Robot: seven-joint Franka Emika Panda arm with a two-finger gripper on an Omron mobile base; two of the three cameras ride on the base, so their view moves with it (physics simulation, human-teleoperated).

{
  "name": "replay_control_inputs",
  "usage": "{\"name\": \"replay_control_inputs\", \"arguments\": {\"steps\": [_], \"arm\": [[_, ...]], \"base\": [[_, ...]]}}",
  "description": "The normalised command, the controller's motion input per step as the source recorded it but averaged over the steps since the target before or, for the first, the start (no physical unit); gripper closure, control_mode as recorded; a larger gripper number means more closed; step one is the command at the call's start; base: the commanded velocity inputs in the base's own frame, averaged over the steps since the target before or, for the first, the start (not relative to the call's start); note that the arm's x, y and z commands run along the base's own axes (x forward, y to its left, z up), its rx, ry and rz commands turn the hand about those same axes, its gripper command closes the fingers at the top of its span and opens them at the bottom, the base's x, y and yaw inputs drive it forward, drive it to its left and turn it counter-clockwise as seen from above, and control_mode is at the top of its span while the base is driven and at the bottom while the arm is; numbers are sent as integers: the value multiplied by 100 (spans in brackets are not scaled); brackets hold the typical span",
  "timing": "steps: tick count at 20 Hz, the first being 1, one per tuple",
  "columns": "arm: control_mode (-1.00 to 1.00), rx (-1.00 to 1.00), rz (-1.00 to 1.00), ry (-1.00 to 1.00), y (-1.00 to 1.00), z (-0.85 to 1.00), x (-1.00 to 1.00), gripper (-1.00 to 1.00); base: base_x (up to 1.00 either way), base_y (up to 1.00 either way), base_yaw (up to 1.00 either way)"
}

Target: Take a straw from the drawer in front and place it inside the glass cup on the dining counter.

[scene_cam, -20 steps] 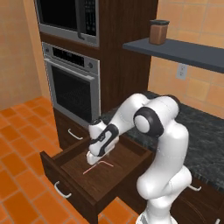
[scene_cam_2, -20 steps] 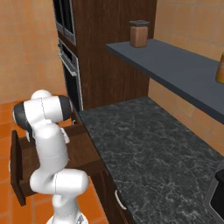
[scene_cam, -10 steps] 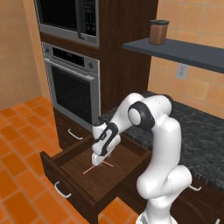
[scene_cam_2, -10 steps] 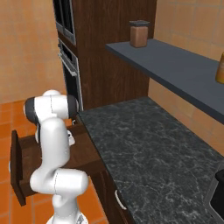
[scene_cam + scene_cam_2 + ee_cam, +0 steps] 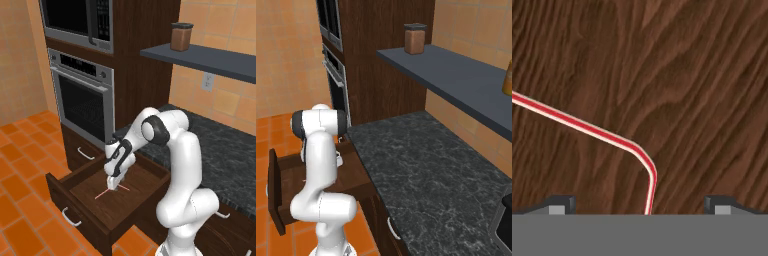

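Note:
The wide dark brown drawer (image 5: 80,205) stands pulled out below the black counter, with a curved silver handle on its front. On its wooden floor lies the thin pinkish-red and white straw (image 5: 102,193). In the hand view the straw (image 5: 587,127) runs in from the left, bends, and passes down between the fingertips (image 5: 562,204). My gripper (image 5: 113,186) hangs open inside the drawer, low over the straw's bend, with nothing held. In the right base view the arm hides the gripper, and the drawer (image 5: 278,190) shows at the left. The glass cup and the dining counter are out of view.
A built-in oven (image 5: 82,102) and a microwave stand in the tall dark cabinet behind the drawer. A black speckled counter (image 5: 426,170) runs to the right, under a grey shelf (image 5: 210,59) that carries a brown jar (image 5: 180,36). Orange tiles cover the floor.
The arm has lowered the gripper deeper into the drawer, closer to the straw. The jaws have stayed open, and the straw has not moved.

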Motion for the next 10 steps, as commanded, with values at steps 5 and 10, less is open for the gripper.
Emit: {"name": "replay_control_inputs", "arguments": {"steps": [5, 10], "arm": [[-100, 1, 16, 1, 0, -38, 6, -100], [-100, 0, 13, 0, 0, -59, 0, -100]], "base": [[0, 0, 0], [0, 0, 0]]}}
